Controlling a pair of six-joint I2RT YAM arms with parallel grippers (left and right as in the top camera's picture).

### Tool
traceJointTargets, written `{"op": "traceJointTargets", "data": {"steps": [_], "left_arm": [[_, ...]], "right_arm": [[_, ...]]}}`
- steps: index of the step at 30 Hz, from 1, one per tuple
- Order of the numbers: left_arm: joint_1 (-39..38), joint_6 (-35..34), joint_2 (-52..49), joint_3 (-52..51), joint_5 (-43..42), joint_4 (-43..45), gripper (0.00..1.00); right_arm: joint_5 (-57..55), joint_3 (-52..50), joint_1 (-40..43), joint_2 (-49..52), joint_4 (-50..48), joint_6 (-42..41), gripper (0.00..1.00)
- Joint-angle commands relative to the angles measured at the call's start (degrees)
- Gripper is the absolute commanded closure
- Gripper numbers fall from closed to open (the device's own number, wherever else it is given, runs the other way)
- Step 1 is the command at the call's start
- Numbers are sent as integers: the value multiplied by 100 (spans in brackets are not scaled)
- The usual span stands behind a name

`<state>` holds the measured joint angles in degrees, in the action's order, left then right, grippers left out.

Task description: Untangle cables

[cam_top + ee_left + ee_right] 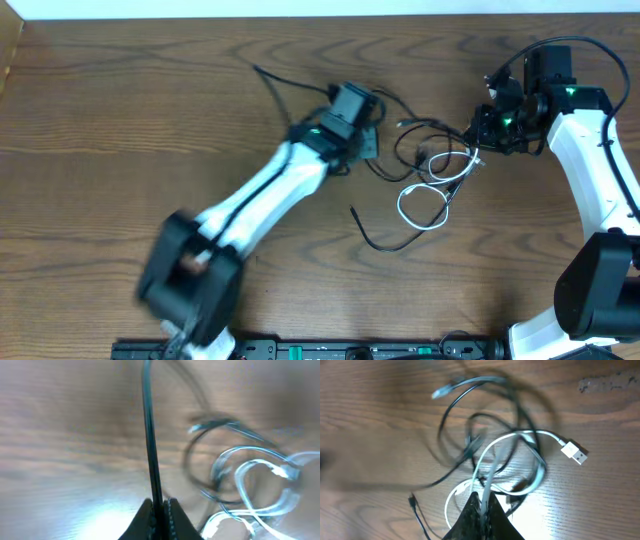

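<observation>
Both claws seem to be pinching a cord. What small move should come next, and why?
Probably draw the left gripper slowly away from the tangle. It is shut on the black cable, the right gripper is shut on the white cable, and their loops lie crossed between them.

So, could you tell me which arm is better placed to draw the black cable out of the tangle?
Probably the left: the left gripper is shut on the black cable beside the tangle. The right gripper pins the white cable within it, so it suits anchoring.
</observation>
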<state>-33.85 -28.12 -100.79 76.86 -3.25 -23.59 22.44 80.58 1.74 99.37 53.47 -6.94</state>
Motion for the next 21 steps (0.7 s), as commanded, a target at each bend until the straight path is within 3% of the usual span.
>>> {"op": "traceJointTargets", "data": {"steps": [1,5,12,16,19,21], "left_arm": [[186,975,1185,28,-125,-479,93],[627,1097,2671,28,-127,-745,93],[1335,1097,3630,31,-127,-979,93],[1746,1099,3615,28,-122,-1596,93],[1781,1095,3449,28,-125,-1799,93],[1781,1091,3222,28,-258,-1843,73]], "right_arm": [[17,9,0,-111,-98,52,99],[-518,2,15,-66,-278,-365,99],[-306,-7,46,190,-461,-260,99],[1744,44,-7,50,-498,835,99],[2861,251,-70,-262,-420,929,99],[4201,546,-94,-662,-553,1008,99]]}}
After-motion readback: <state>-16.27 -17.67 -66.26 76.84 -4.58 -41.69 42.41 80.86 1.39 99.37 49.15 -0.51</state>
